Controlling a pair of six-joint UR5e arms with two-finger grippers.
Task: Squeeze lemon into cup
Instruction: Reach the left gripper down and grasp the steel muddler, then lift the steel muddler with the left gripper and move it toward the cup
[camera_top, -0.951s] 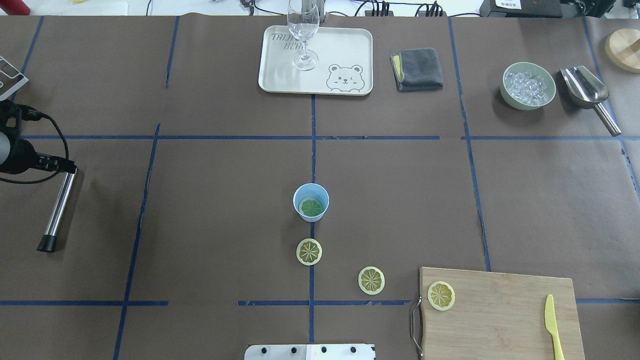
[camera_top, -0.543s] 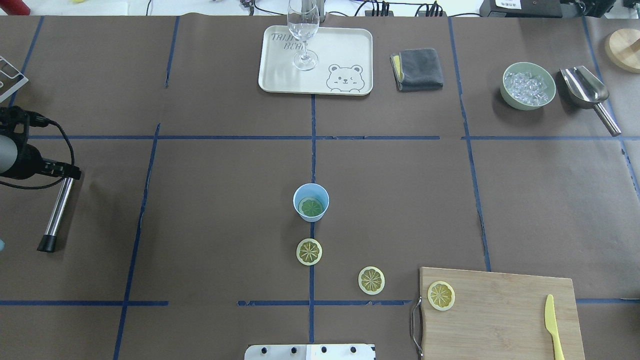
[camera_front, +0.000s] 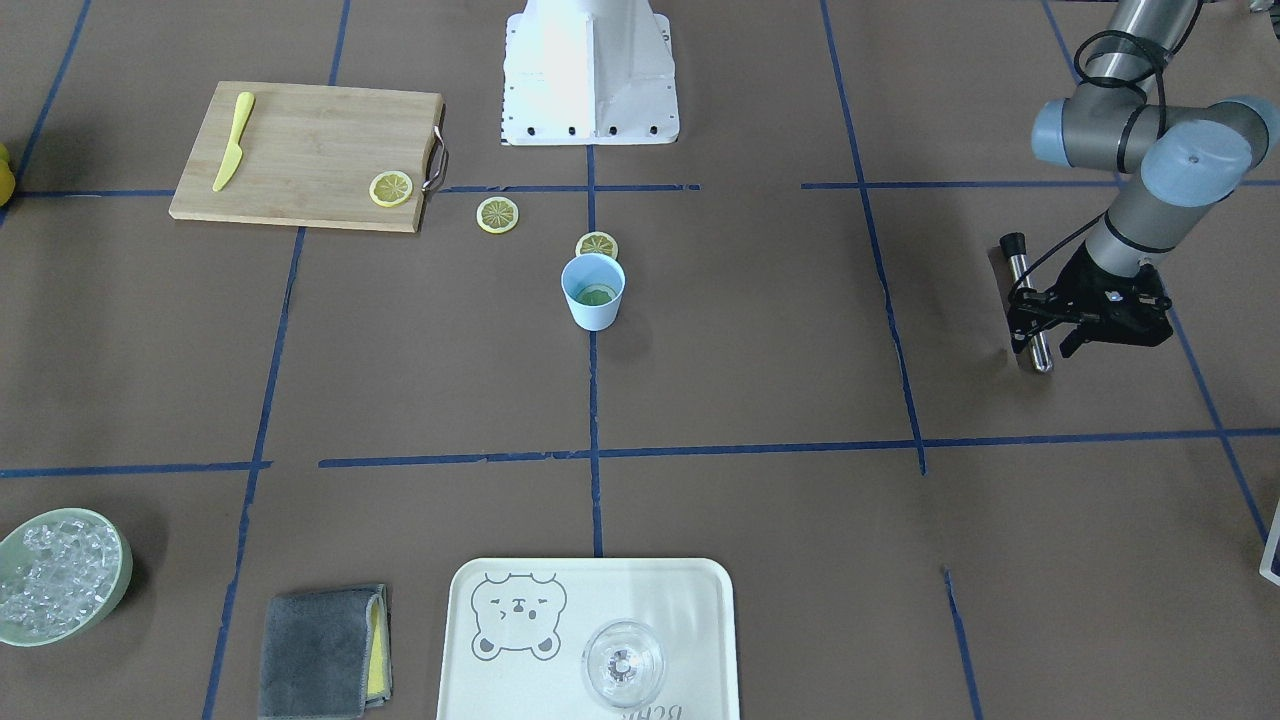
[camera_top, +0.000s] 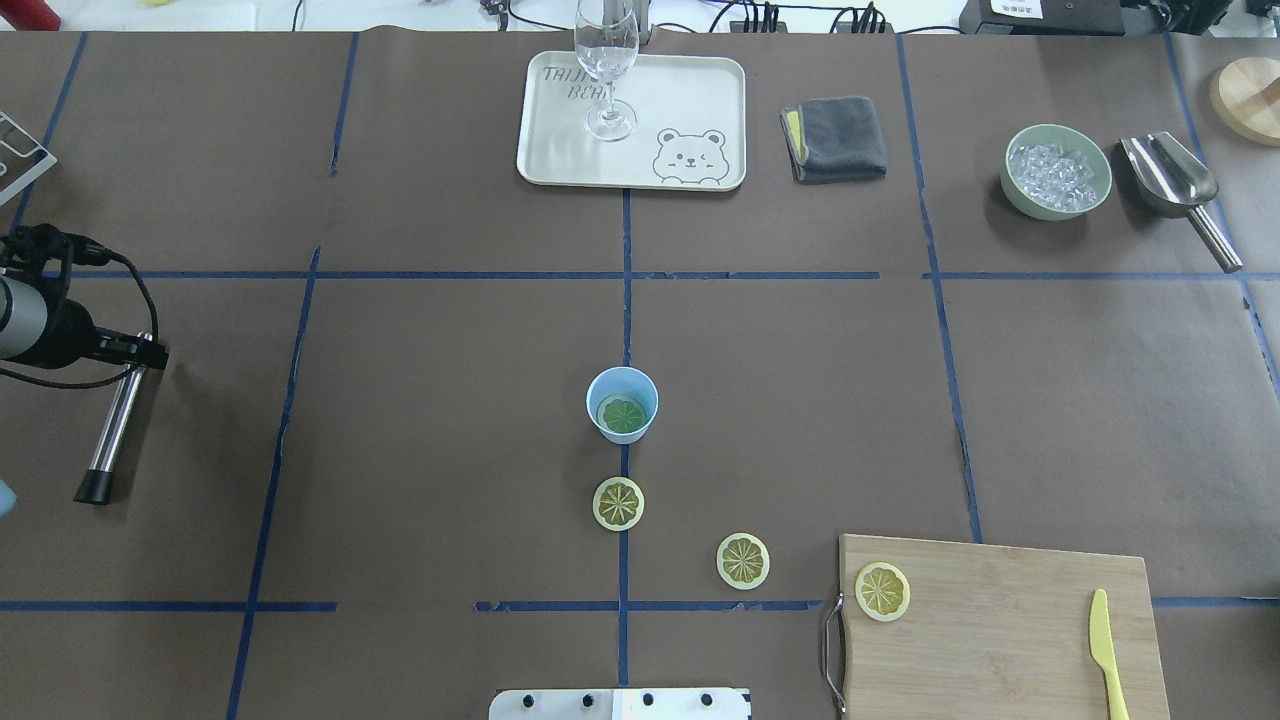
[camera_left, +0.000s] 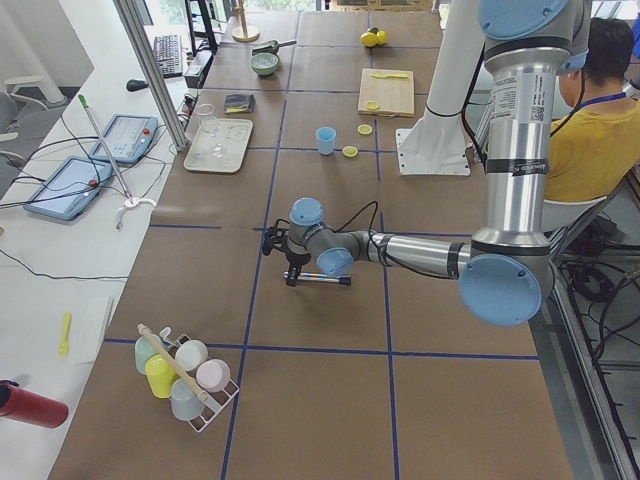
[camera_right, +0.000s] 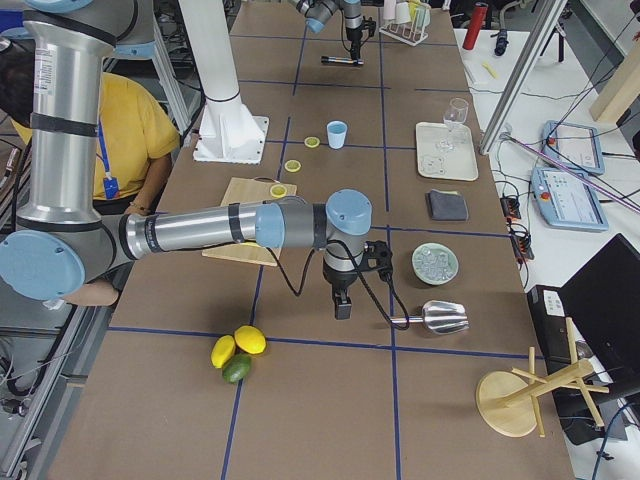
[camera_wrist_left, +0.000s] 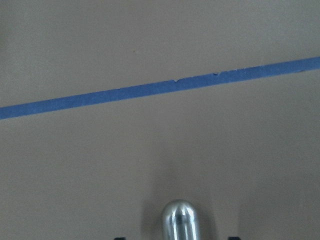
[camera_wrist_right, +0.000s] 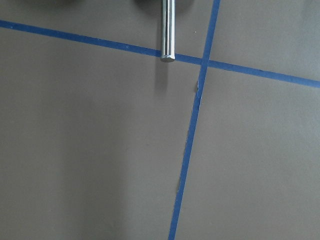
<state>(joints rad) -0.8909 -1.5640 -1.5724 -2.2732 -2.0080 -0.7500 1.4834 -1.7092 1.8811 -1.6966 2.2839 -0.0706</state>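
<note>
Overhead exterior view showed the light-blue cup (camera_top: 622, 392) standing upright on the centre tape line, mid-table, with one lemon slice (camera_top: 623, 415) lying flat on its bottom. A second slice (camera_top: 618, 502) lay on the paper just on the robot's side of the cup. A third slice (camera_top: 743, 560) lay farther toward the bamboo cutting board (camera_top: 1000, 640). A fourth slice (camera_top: 882, 590) rested on that board's corner near its metal handle, and the yellow knife (camera_top: 1105, 650) lay at the board's opposite end.

The left gripper (camera_top: 150, 352) hung low at the table's left edge, well apart from the cup, over the bare end of a steel rod with a black cap (camera_top: 112, 425). In the left wrist view its fingertips stood spread at either side of the rod's rounded end, not touching it.

The right gripper (camera_right: 343, 308) pointed down near the steel scoop (camera_right: 440, 317) and the green bowl of ice (camera_right: 434, 263). I cannot tell whether its fingers were apart or together.
</note>
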